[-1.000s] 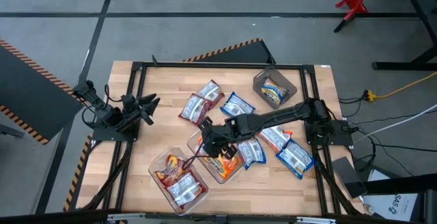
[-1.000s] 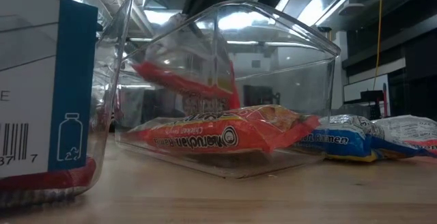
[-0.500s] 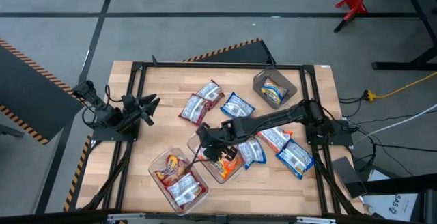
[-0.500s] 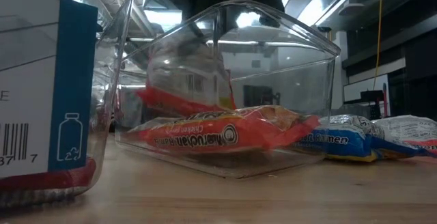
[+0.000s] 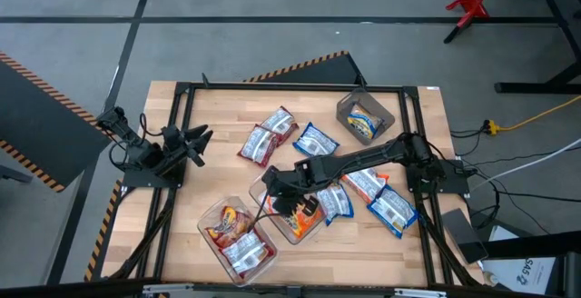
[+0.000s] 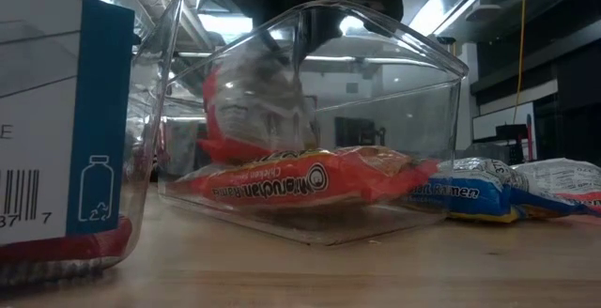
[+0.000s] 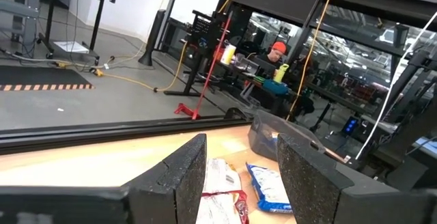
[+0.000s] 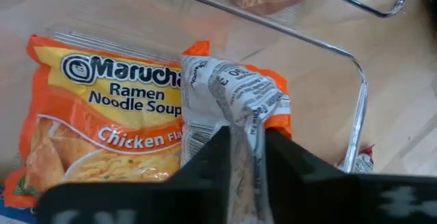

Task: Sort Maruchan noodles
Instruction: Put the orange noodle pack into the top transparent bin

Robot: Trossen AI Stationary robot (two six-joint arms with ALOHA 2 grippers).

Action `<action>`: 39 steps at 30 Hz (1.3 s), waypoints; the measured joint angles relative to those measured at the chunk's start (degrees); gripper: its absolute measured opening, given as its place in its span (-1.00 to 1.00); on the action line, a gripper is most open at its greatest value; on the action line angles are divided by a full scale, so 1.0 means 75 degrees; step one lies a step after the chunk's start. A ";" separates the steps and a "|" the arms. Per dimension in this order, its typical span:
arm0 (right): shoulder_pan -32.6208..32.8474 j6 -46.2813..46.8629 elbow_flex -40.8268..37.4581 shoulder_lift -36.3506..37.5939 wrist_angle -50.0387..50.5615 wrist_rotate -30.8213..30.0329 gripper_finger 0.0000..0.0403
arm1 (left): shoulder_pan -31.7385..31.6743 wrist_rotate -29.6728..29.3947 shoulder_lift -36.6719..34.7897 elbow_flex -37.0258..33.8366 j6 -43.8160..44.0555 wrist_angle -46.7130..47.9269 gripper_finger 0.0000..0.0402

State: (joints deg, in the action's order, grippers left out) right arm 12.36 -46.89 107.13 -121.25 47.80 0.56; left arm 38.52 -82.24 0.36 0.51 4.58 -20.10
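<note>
Orange crinkled Maruchan packet (image 8: 235,108), white printed back showing, pinched in right gripper (image 8: 244,157) over clear tub (image 5: 292,228); flat orange chicken packet (image 8: 102,125) beneath. Left gripper (image 7: 239,176) open, idle.

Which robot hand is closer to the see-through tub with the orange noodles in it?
The right gripper: it is over the clear tub, pinching an orange packet inside it. The left gripper waits apart, by the table's left side.

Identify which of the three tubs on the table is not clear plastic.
The dark grey tub at the table's far right, holding one noodle packet. The two near tubs are clear plastic.
</note>
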 joint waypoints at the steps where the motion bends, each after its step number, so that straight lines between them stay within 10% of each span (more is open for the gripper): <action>1: 0.0000 0.0019 0.0000 0.0000 -0.0001 -0.0002 -0.60 | 0.0000 0.0000 0.0000 0.0000 0.0014 0.0000 -0.14; 9: 0.0000 0.0766 0.0195 0.0003 0.0016 -0.0271 -0.20 | 0.0000 0.0000 0.0000 0.0000 0.0116 -0.0003 -0.14; 39: -0.0364 0.3290 -0.2159 0.0020 -0.3119 -0.0389 -0.18 | 0.0001 0.0001 0.0000 0.0000 0.0172 -0.0006 -0.14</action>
State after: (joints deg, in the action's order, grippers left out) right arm 9.63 -22.21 90.94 -121.10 24.41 -2.36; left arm 38.53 -82.23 0.36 0.51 5.88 -20.14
